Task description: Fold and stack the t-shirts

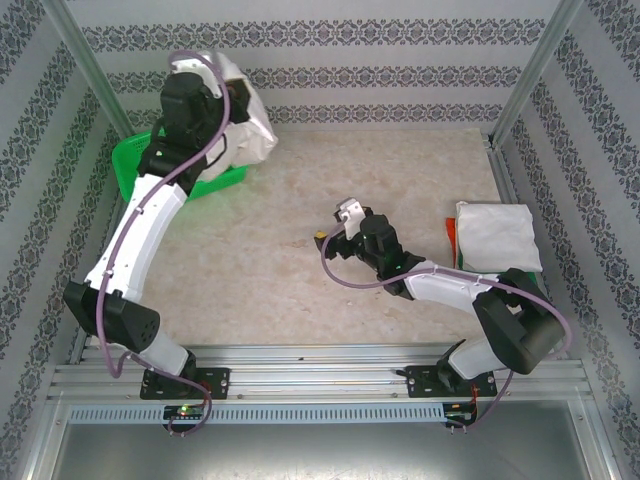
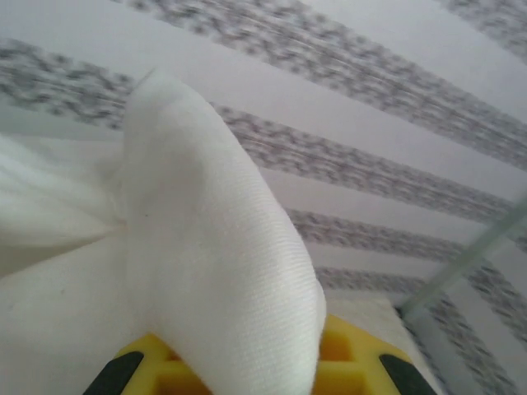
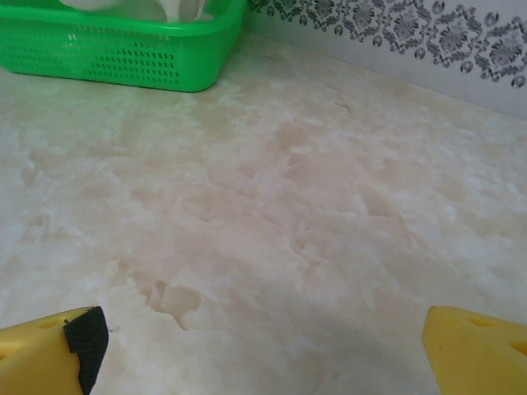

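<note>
The left gripper (image 2: 255,372) is clenched on a white t-shirt (image 2: 206,271). The cloth is pinched between its yellow fingers (image 2: 346,362) and bulges up in front of the wrist camera. In the top view this t-shirt hangs lifted at the far left corner of the counter (image 1: 400,170), above and just beside the green basket (image 1: 135,165). The right gripper (image 3: 263,362) is released: its jaws are spread wide and hold nothing, and it hovers low over the middle of the counter. 1 stack of folded t-shirts (image 1: 497,235) lies on the right side of the counter, beside the right arm.
</note>
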Action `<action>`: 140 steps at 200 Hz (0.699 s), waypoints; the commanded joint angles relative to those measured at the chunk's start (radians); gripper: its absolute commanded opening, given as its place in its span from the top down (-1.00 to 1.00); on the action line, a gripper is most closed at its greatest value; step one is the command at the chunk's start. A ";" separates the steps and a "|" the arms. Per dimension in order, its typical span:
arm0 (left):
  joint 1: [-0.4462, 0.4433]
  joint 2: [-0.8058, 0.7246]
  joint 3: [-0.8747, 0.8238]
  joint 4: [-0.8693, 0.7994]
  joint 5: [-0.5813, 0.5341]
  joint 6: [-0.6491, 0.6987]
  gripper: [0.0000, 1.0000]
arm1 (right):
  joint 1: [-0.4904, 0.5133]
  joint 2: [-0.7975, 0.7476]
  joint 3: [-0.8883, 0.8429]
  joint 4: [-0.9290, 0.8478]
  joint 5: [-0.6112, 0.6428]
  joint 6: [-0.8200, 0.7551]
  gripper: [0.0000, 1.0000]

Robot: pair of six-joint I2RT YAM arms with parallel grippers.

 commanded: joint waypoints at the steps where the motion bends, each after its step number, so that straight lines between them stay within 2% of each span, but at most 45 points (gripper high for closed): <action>1: -0.065 -0.077 0.017 0.063 0.075 0.007 1.00 | -0.005 -0.029 -0.027 0.091 -0.040 0.074 -0.96; 41: -0.089 -0.185 -0.116 0.098 0.101 -0.064 1.00 | -0.020 -0.045 -0.057 0.123 -0.042 0.104 -0.96; 69: -0.089 -0.260 -0.245 0.110 0.030 -0.096 1.00 | -0.036 -0.012 -0.052 0.174 -0.078 0.136 -0.97; 111: -0.088 -0.311 -0.391 0.113 -0.006 -0.179 1.00 | -0.038 0.163 0.075 0.284 -0.229 0.207 -0.96; 140: -0.087 -0.335 -0.425 0.097 -0.012 -0.206 1.00 | -0.003 0.302 0.218 0.284 -0.295 0.181 -0.96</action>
